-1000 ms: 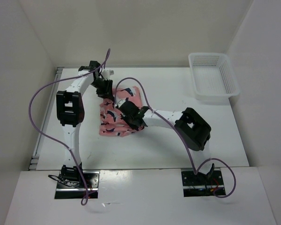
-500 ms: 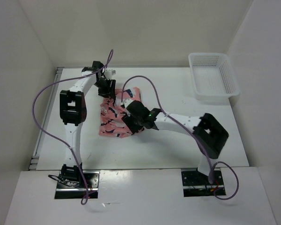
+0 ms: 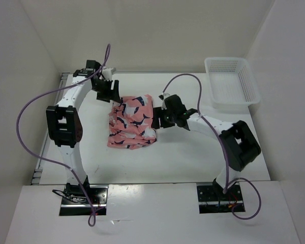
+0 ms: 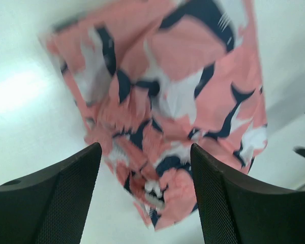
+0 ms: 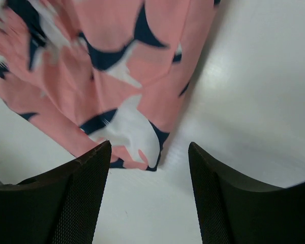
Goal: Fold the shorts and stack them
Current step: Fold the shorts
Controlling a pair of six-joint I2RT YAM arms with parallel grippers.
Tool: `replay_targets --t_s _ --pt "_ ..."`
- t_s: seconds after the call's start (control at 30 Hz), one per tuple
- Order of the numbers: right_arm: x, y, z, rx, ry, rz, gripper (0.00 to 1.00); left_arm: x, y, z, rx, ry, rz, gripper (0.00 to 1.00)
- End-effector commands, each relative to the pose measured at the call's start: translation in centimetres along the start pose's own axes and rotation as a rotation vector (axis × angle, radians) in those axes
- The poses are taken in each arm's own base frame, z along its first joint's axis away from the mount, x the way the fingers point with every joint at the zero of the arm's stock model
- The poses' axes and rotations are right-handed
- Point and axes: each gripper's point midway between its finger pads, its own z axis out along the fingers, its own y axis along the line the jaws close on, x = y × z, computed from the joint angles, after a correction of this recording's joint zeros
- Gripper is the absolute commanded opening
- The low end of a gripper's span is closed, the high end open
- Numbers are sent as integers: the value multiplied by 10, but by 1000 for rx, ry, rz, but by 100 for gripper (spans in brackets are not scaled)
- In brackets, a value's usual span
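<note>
The coral-pink shorts [image 3: 132, 121] with navy and white whale shapes lie bunched in a rough folded rectangle on the white table [image 3: 193, 152]. My left gripper [image 3: 109, 92] hovers just off their far left corner, open and empty. In the left wrist view the shorts [image 4: 173, 91] show, blurred, between and beyond that gripper [image 4: 145, 152]. My right gripper [image 3: 159, 119] is beside their right edge, open with nothing in it. The right wrist view has the shorts [image 5: 117, 66] ahead of the open right gripper [image 5: 148, 152], with bare table between the fingers.
A white plastic mesh basket [image 3: 231, 81] stands at the far right corner of the table. White walls close in the table at the back and on both sides. Purple cables arch over each arm.
Both grippers have opened and drawn back off the shorts, the left toward the far left, the right to the right. The shorts now lie released and uncovered.
</note>
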Motion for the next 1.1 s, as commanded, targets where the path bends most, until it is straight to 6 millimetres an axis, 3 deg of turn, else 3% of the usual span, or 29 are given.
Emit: replay_targets --t_s 0.0,0.17,0.33,0.47,0.53,0.63,0.67,0.9,1.07 --pt "30 3 14 -76 106 91 67 69 5 16 18 186 -92 78" --pt "49 4 27 -114 180 93 69 130 -6 25 73 333 -163 78" --pt "65 -4 40 -106 232 84 67 145 -3 34 72 343 -167 76" --pt "69 -2 47 -123 253 90 55 158 -2 35 63 373 -180 68" --pt "69 -6 47 -119 248 96 38 163 -4 37 81 388 -192 63" --pt "71 -23 45 -95 252 144 11 161 -12 41 139 380 -205 58" --pt "70 -27 42 -88 248 161 7 158 -16 43 154 376 -196 58" --pt "65 -54 9 -5 187 262 0 121 -46 67 222 314 -83 57" --pt "71 -64 -6 32 171 284 0 111 -64 84 243 300 -14 59"
